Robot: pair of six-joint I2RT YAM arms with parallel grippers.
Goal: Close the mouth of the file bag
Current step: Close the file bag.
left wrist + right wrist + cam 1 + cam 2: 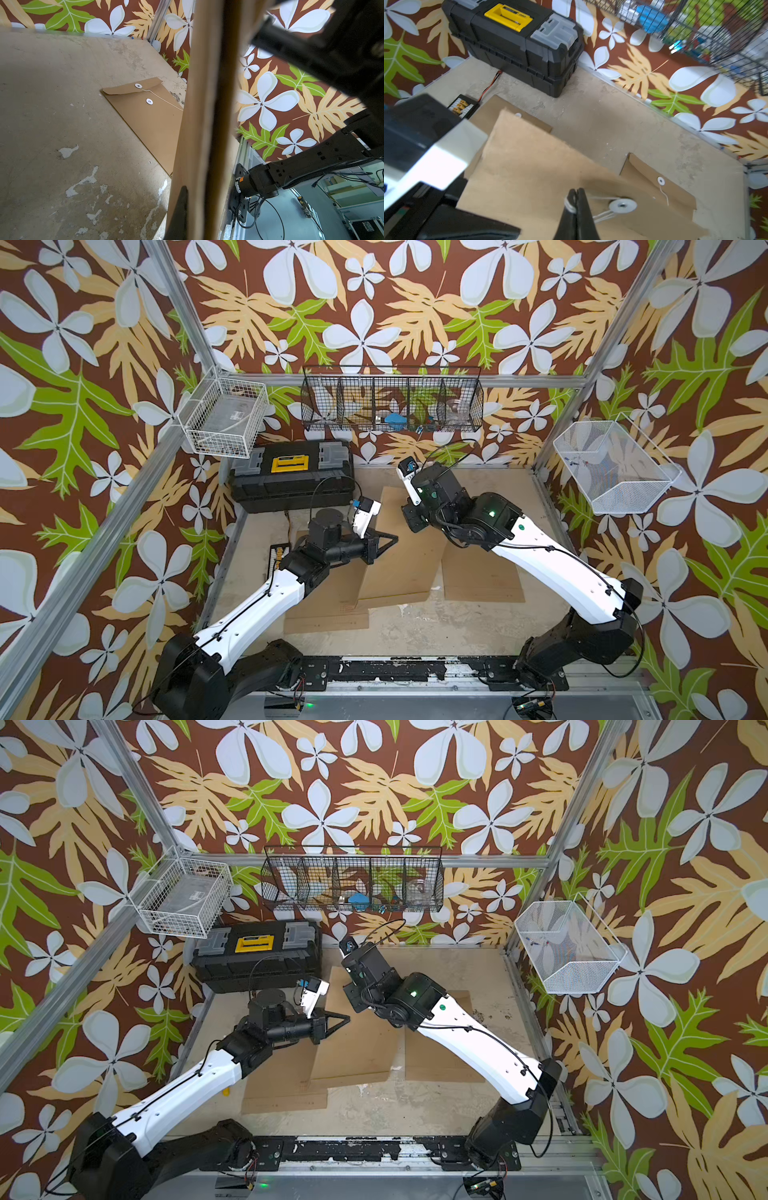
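The brown file bag (pixel 529 166) was tilted up over the middle of the surface (pixel 591 116). The left hand (pixel 392 537) was shut on its edge to keep it steady. The right hand (pixel 576 192) pinched the white string (pixel 601 215) beside the round button (pixel 623 205), likely to wind it shut.

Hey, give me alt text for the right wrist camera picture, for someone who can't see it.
The right gripper, fingers shut, pinches the white string beside the round white disc on a tilted brown file bag. Behind lie a second file bag flat on the worn table and a black toolbox with a yellow handle.
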